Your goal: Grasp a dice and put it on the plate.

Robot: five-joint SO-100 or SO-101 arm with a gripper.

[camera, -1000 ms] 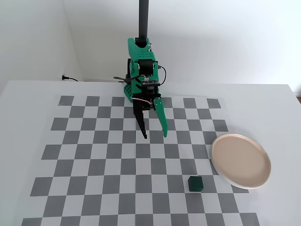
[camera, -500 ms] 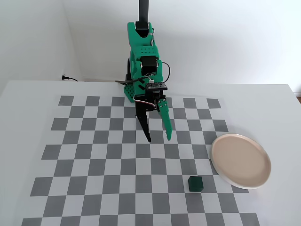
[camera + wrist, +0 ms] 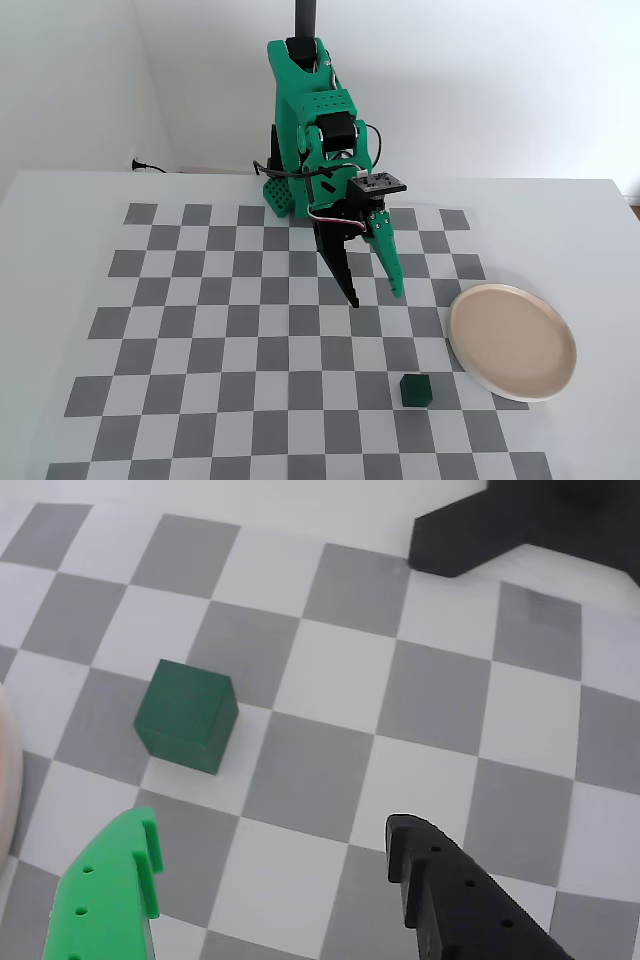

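Counter [image 3: 60,230]: white top, carrying a grey-and-white checkerboard mat [image 3: 200,330]. On the mat: one dark green dice [image 3: 415,390] near the front edge; one beige plate [image 3: 512,341], white-rimmed, just right of the dice, overhanging the mat's right border.

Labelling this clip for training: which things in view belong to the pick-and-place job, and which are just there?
Belong to the job:
- dice, on the checkerboard
- plate, empty
- hand, open, above the board

Just there:
- checkerboard mat
- black stand foot in the wrist view
- wall cable
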